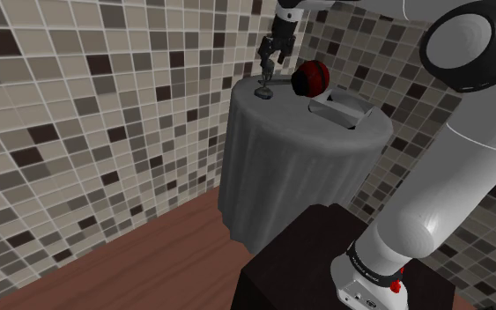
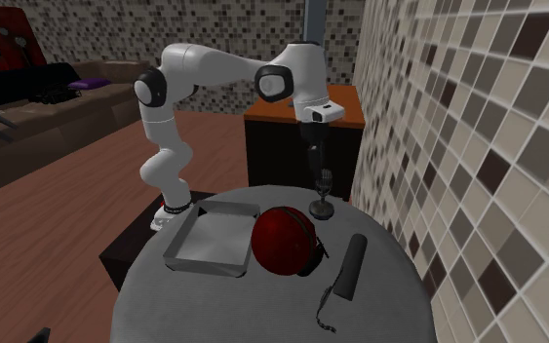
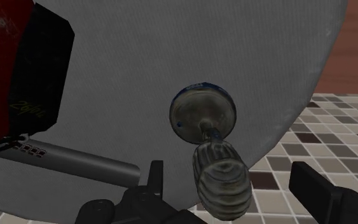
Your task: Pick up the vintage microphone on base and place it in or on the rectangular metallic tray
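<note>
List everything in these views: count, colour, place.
microphone: one, dull grey metal, upright on its round base near the table's edge
tray: one, grey, on the table beside the round object
round object: one, dark red with a black part, between the tray and the stick-shaped device
stick-shaped device: one, dark grey, corded, lying on the table
table: one, round, grey cloth
tiled wall: beige and brown mosaic, behind the table
floor: brown wood
stand: one, dark, beside the table
arm: one, white, over the table
fingers: two, black, apart, flanking the microphone
</note>
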Tool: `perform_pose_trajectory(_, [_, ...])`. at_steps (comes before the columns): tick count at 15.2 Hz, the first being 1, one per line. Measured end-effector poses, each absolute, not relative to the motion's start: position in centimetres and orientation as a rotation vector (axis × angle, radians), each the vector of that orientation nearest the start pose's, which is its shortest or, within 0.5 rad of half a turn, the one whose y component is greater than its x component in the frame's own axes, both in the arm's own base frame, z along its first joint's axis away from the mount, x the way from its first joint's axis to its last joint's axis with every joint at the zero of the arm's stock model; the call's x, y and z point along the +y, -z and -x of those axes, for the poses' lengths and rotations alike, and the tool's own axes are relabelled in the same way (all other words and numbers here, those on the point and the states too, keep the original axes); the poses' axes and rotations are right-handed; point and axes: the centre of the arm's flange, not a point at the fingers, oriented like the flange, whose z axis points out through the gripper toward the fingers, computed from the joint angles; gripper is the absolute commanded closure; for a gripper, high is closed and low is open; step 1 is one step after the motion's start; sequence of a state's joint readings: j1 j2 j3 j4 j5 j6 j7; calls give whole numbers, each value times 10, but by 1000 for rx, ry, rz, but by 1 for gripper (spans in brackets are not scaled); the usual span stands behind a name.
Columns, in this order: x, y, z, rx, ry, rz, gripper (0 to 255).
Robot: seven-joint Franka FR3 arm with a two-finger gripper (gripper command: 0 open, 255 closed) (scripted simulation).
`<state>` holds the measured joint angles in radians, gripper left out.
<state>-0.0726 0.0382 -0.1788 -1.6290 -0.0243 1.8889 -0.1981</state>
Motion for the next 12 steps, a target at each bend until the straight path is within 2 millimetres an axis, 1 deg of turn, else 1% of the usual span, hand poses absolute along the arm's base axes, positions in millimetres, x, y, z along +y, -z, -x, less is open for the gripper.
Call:
perform_pose_trajectory(3, [-149, -593, -578, 76, 338, 3202, 0])
perform_pose_trajectory(9, [-150, -589, -579, 76, 338, 3202, 0])
perform_pose_trajectory(10, [-150, -589, -579, 76, 338, 3202, 255])
perform_pose_trajectory(12, [-150, -589, -579, 76, 339, 3202, 255])
